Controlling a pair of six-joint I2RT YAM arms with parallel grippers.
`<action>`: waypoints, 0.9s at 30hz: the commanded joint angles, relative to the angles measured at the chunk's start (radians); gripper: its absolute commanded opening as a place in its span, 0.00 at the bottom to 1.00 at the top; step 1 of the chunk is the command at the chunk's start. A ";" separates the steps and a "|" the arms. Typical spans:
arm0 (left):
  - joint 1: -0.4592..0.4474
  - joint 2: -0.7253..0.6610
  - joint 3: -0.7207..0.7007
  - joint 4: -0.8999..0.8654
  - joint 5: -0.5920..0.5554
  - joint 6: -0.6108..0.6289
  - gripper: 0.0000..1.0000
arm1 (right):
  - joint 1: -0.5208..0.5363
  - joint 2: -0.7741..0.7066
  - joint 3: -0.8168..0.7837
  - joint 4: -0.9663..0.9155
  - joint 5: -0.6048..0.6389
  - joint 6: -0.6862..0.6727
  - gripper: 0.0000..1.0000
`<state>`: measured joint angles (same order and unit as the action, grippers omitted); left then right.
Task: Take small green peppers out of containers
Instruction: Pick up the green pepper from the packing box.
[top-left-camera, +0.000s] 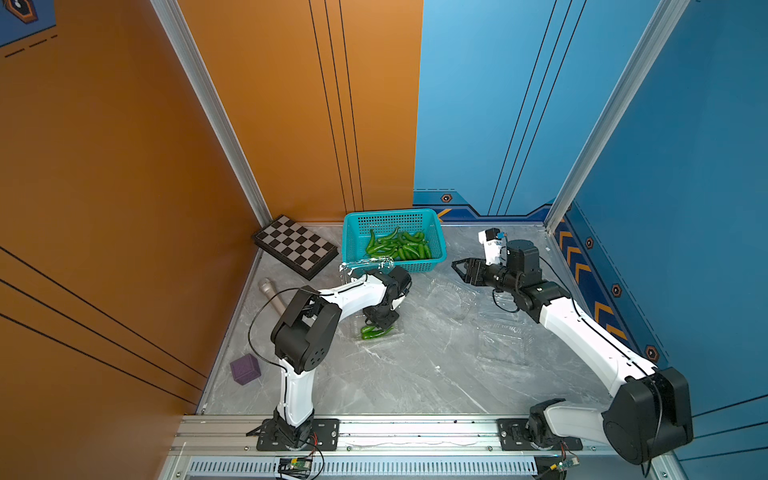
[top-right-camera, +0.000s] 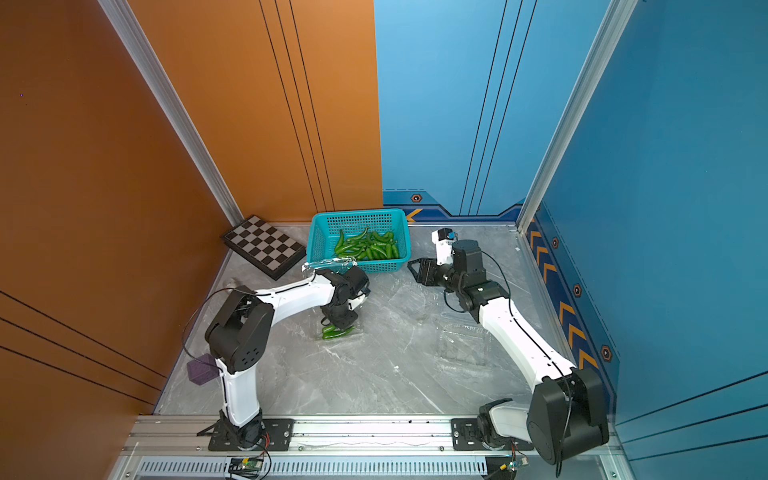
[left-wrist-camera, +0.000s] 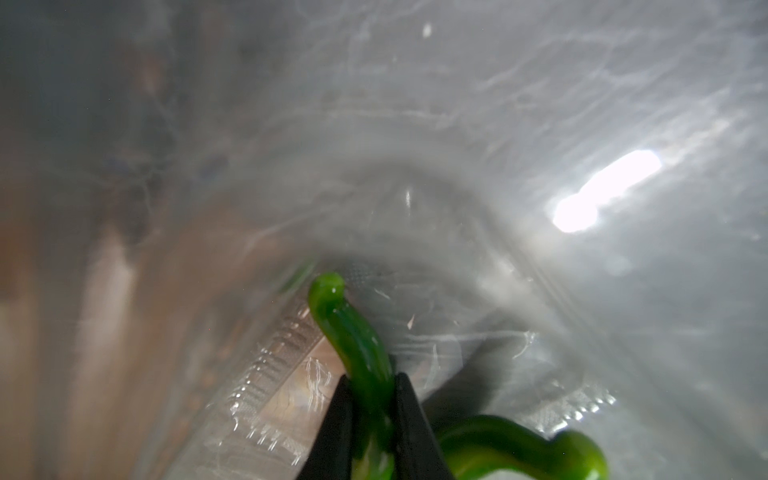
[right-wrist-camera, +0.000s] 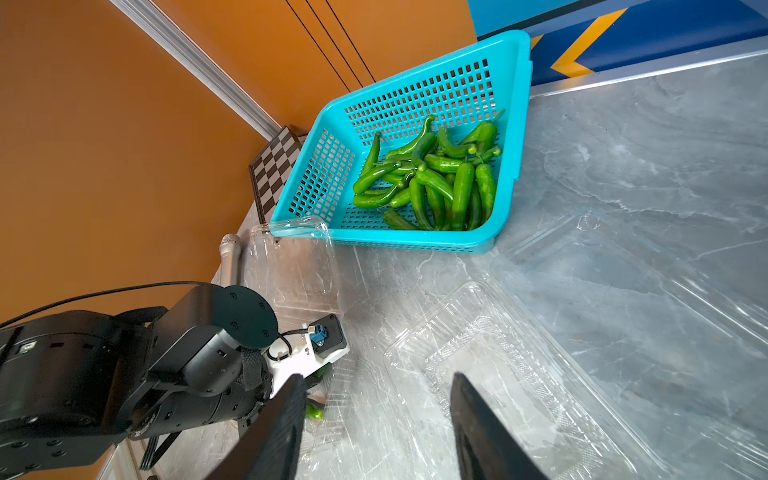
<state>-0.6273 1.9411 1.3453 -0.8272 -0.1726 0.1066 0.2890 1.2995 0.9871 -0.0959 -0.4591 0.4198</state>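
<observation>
- A teal basket (top-left-camera: 386, 221) is standing at the far edge of the marble table (top-left-camera: 415, 374).
- A chessboard (top-left-camera: 296, 246) is lying just beside it.
- A purple cube (top-left-camera: 245, 369) is sitting near the orange wall (top-left-camera: 104, 187).

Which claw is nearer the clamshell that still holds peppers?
Left. The left claw is down inside that clamshell, shut on a pepper. The right claw hangs open beside the basket, well apart from the clamshell.

container (left-wrist-camera: 457, 187) blurred, pepper (left-wrist-camera: 357, 345) cropped (picture's edge)
</observation>
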 joint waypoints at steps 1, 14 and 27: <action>0.014 -0.067 0.018 -0.027 0.001 -0.026 0.02 | 0.010 -0.002 0.013 -0.017 0.017 0.000 0.57; 0.026 -0.223 -0.002 -0.032 0.017 -0.054 0.00 | 0.024 0.026 0.028 -0.013 0.022 -0.003 0.57; 0.040 -0.302 0.105 -0.032 0.031 -0.054 0.01 | 0.028 0.045 0.035 0.016 0.016 0.002 0.57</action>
<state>-0.5980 1.6680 1.4082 -0.8371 -0.1703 0.0589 0.3099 1.3373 0.9901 -0.0937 -0.4507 0.4198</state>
